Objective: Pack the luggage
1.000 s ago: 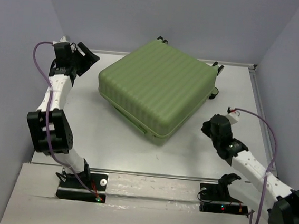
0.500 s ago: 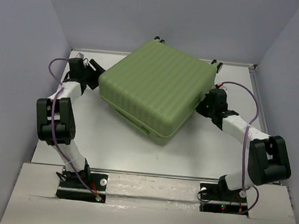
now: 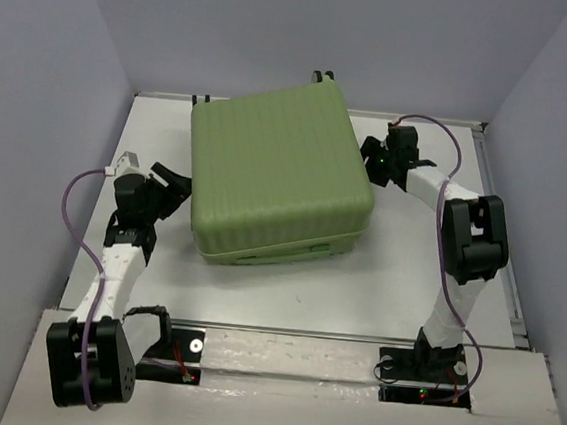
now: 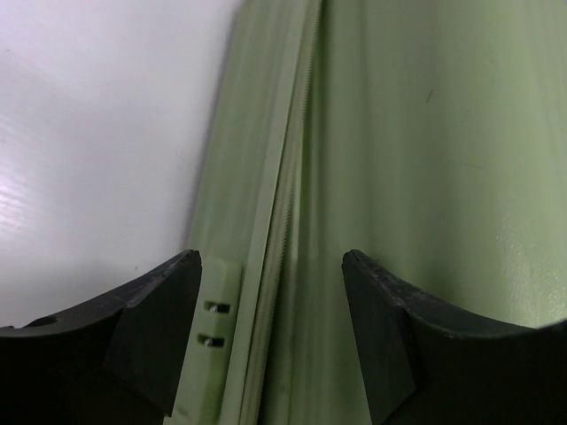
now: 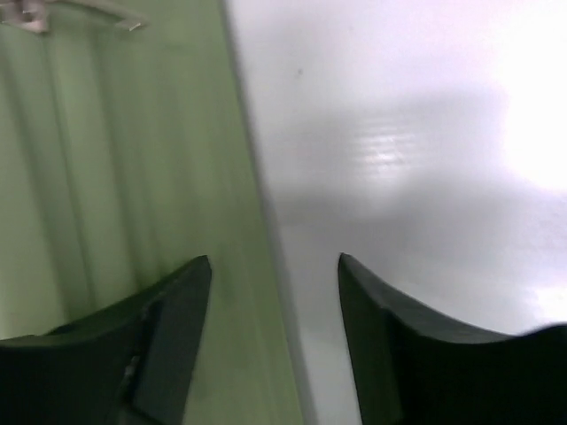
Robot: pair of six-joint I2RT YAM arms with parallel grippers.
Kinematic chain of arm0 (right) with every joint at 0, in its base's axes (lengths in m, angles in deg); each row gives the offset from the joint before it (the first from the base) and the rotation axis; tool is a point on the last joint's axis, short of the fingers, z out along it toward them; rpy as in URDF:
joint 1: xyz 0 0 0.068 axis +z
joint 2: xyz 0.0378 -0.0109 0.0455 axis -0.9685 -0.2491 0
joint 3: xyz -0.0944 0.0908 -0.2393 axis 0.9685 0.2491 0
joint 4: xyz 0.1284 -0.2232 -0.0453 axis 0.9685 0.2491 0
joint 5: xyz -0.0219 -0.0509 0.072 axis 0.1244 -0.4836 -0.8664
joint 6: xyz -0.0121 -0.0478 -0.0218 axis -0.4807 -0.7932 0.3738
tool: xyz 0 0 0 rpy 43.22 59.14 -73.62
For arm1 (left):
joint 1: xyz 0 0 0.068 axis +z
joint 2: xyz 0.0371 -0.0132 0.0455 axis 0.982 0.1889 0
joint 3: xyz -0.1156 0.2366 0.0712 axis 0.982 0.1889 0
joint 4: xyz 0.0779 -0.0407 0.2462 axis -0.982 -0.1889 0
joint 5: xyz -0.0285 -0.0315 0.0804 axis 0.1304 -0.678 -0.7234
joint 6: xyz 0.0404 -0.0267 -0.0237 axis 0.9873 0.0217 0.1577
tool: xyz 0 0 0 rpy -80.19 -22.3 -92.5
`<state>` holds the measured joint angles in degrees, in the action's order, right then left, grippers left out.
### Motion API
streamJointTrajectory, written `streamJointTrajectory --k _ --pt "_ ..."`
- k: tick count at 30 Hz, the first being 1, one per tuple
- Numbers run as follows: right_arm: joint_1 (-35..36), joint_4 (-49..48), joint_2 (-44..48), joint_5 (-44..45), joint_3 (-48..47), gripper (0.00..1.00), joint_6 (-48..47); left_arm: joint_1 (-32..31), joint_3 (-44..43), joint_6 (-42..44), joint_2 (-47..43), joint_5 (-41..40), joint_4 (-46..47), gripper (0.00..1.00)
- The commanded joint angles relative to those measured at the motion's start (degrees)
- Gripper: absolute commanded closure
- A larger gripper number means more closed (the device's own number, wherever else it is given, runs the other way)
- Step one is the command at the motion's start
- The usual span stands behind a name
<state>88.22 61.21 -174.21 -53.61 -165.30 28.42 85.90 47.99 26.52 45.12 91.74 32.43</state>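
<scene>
The luggage [image 3: 277, 177], a light-green ribbed hard-shell case, lies closed and flat on the white table [image 3: 398, 274], wheels toward the back wall. My left gripper [image 3: 171, 182] stands open against its left side. In the left wrist view the zipper seam and the green shell [image 4: 425, 133] run between the spread left gripper [image 4: 270, 266] tips, nothing clamped. My right gripper [image 3: 375, 161] is open at the case's right side. In the right wrist view the shell's edge [image 5: 115, 159] lies between the right gripper [image 5: 273, 261] tips, bare table on the right.
Grey-blue walls close the table in at the back and both sides. A raised rim [image 3: 498, 223] runs along the right edge. Black wheels [image 3: 323, 76] stick out at the case's back edge. A metal rail [image 3: 292, 332] crosses the front by the arm bases.
The luggage has turned counterclockwise and now sits squarer to the table. The left arm came forward along its left side. The right arm reached further back along the right side and its jaws opened.
</scene>
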Motion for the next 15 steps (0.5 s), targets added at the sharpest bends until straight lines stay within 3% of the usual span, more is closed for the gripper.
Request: streamJointTrajectory --k 1,6,11,12,15 --pt "5.46 1.96 -0.40 -26.23 -15.20 0.25 5.14 -5.29 3.33 2.92 -9.33 10.11 -2.36 0.23" --pt "3.62 8.68 0.63 -21.68 -20.34 0.18 3.64 -5.12 0.02 5.21 -12.52 8.88 -6.84 0.20" --pt "-1.56 10.61 8.54 -18.34 -18.50 0.44 2.41 -4.15 -5.35 6.53 -9.62 9.76 -8.60 0.19" --pt "-2.35 11.31 11.51 -17.55 -18.15 0.58 1.97 -3.80 -6.84 6.61 -9.27 9.58 -8.86 0.20" --pt "-3.59 11.67 17.23 -16.14 -15.52 0.69 -1.36 -2.66 -8.96 7.05 -8.92 9.41 -9.57 0.19"
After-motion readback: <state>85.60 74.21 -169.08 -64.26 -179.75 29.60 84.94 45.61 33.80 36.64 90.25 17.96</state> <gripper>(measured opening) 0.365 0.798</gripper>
